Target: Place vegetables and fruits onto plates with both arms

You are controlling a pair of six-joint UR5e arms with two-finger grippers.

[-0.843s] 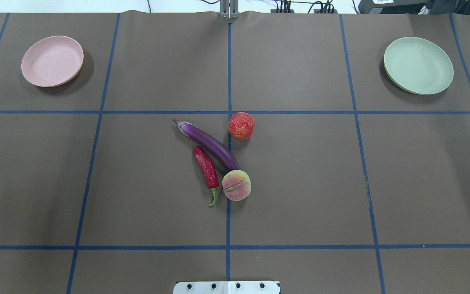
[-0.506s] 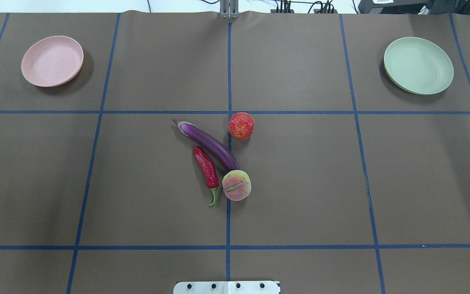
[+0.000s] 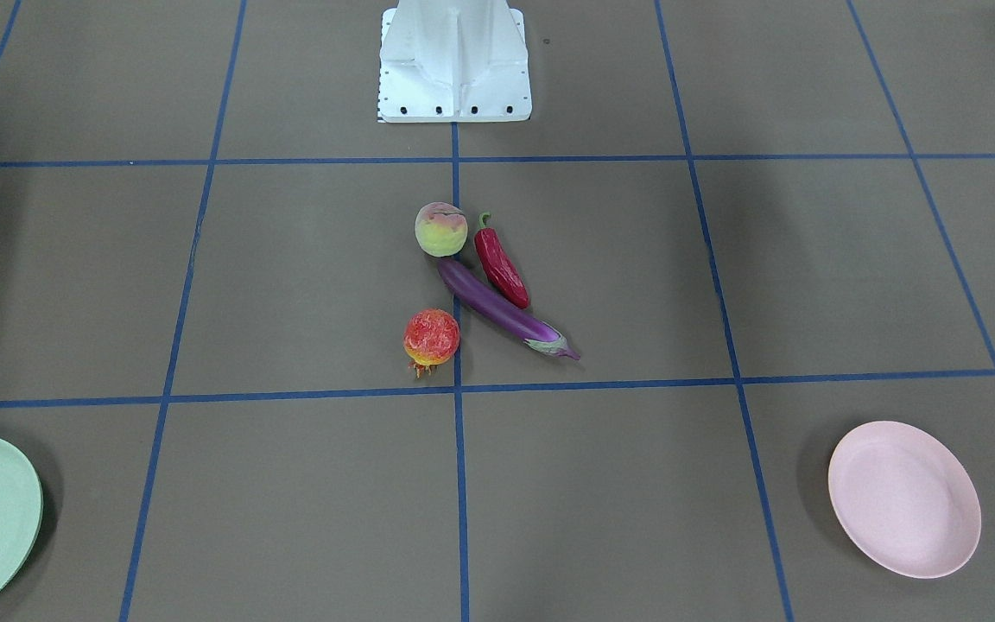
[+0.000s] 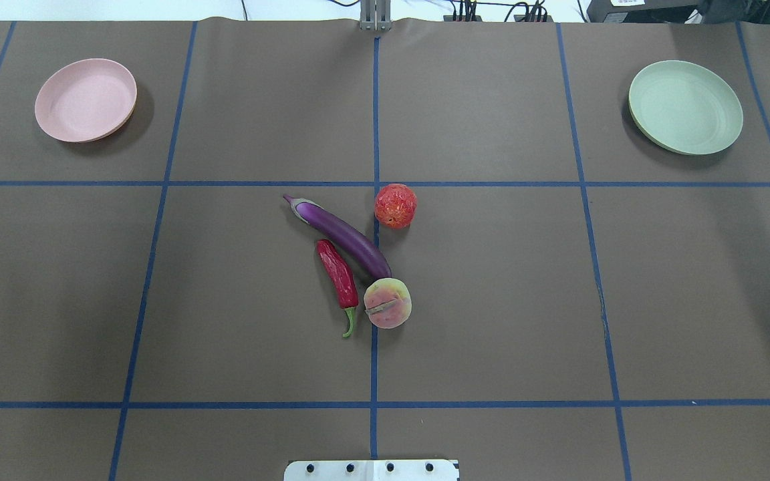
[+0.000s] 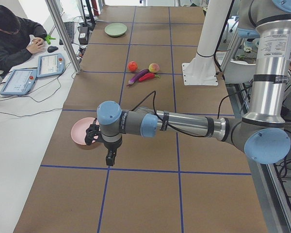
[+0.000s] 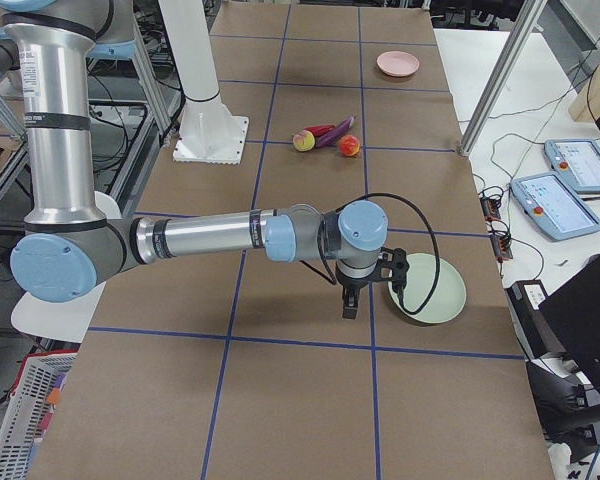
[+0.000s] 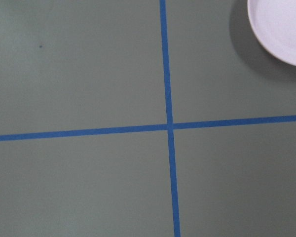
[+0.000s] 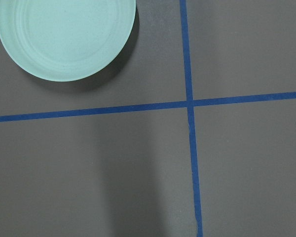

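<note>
Produce sits unmoved mid-way along the brown counter [image 4: 492, 321]: long glossy purple eggplant [image 4: 341, 235], wrinkled red chili pepper [image 4: 338, 274], blushed yellow-green peach [image 4: 388, 303], speckled red-orange pomegranate [image 4: 396, 206]. Pale pink round plate [image 4: 85, 100] and pale mint round plate [image 4: 686, 107] stay bare. Left hand [image 5: 110, 158] and right hand [image 6: 348, 305] hang beside them; apart or together, I cannot tell. Picking has not begun.

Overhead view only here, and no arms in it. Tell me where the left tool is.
Observer: The left side view shows the left tool pointing down over the table, beside the pink plate. I cannot tell whether it is open or shut.
Operator: Now the right one.
Observer: In the right side view the right tool points down too, next to the green plate.
Operator: Give me the pomegranate's crown.
Observer: The front view shows the pomegranate with its crown low, on the side away from the base.
</note>
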